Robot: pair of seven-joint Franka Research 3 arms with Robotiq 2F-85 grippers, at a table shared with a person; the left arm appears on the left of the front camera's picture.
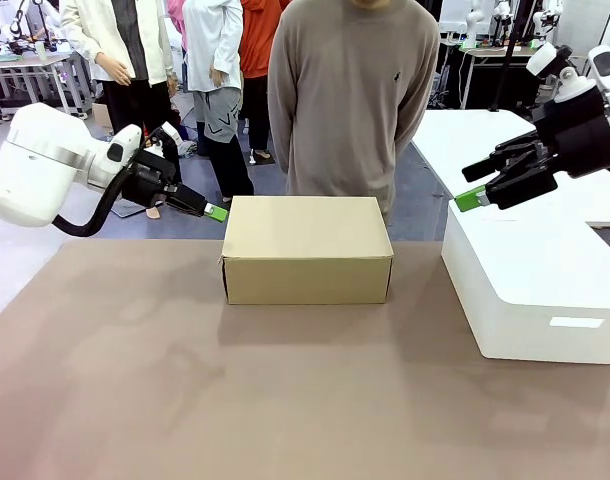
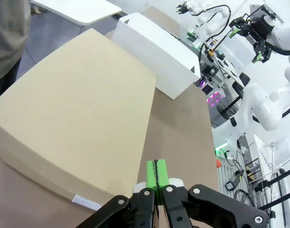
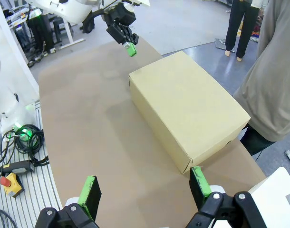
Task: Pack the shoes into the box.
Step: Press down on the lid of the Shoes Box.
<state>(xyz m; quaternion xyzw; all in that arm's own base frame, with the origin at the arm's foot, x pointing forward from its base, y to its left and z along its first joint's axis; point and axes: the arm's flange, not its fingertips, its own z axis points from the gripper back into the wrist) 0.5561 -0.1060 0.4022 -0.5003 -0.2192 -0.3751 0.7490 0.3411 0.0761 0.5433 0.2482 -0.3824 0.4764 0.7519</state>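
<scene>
A robotics lab: other white robot arms [image 2: 264,102] at neighbouring tables [image 1: 25,62], cables, onlookers standing.

The box [image 1: 307,250] is a plain tan cardboard shoebox with its lid fully shut, flat on top and square to the table [image 1: 185,380]. It stands upright near the table's far edge, about midway along it, with its long side facing across the table. A small white label [image 2: 86,201] sits low on one end wall.

White arms, black green-padded claws
</scene>
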